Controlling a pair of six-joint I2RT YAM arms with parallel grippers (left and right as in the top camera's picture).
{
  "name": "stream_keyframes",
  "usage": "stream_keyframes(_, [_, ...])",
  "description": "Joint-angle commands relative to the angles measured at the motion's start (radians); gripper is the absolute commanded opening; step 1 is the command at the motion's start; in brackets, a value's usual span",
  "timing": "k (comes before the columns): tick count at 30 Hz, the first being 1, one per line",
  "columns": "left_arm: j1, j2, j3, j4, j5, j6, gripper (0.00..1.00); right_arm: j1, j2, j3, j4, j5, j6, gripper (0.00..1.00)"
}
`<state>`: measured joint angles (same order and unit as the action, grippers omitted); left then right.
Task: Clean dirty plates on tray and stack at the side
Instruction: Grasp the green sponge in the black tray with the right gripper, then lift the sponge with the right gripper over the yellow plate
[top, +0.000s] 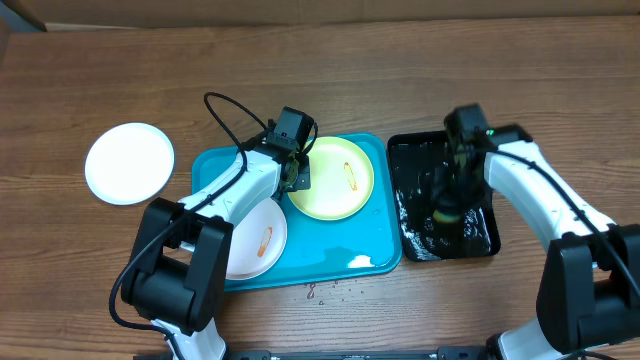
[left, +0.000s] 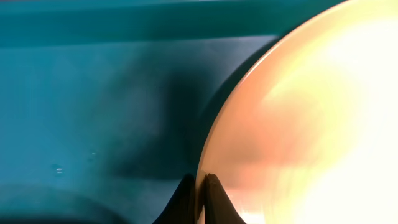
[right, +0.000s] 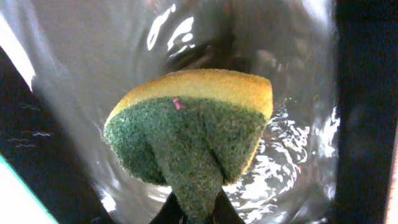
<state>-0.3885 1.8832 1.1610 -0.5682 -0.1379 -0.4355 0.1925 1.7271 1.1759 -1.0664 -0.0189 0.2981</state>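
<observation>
Brown wooden table (top: 400, 60) (visible grain)

Robotics lab bench: white left arm (top: 240, 185) and right arm (top: 540, 190) at a wood-grain table (top: 400, 80), cardboard (top: 300, 10) behind

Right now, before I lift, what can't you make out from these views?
Overhead: left arm hides part of the white plate on the tray; right arm covers the black tray's middle.
Left wrist: glare washes out the yellow-green plate; only the left fingers' tips show.
Right wrist: sponge blocks the tray bottom behind it.
</observation>
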Motion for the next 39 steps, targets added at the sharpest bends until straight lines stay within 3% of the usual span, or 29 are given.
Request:
stream_keyframes(1, [0.002, 0.008, -0.001, -0.007, 0.088, -0.018, 0.04, 0.005, -0.005, 0.032, -0.018, 0.017, -0.011, 0.04])
stream_keyframes(10, [0.0, 0.008, -0.002, -0.124, 0.192, -0.018, 0.04, 0.005, -0.004, -0.038, 0.029, 0.018, -0.007, 0.04])
stream_keyframes(16, [-0.01, 0.008, -0.039, -0.145, 0.019, -0.162, 0.04, 0.006, -0.014, -0.024, -0.05, -0.062, -0.007, 0.04])
stream_keyframes(20, [-0.011, 0.008, -0.049, -0.118, 0.051, -0.209, 0.04, 0.01, -0.014, -0.024, -0.073, -0.018, -0.007, 0.04])
stream_keyframes(25, [-0.016, 0.008, -0.063, -0.079, 0.061, -0.209, 0.04, 0.01, -0.016, -0.024, -0.016, -0.018, -0.007, 0.04])
stream_keyframes(33, [-0.02, 0.008, -0.077, -0.058, 0.066, -0.189, 0.04, 0.031, -0.016, 0.078, -0.001, -0.227, -0.082, 0.04])
stream_keyframes(39, [-0.02, 0.008, -0.077, -0.009, 0.189, -0.06, 0.04, 0.143, -0.016, 0.148, 0.04, -0.297, -0.2, 0.04])
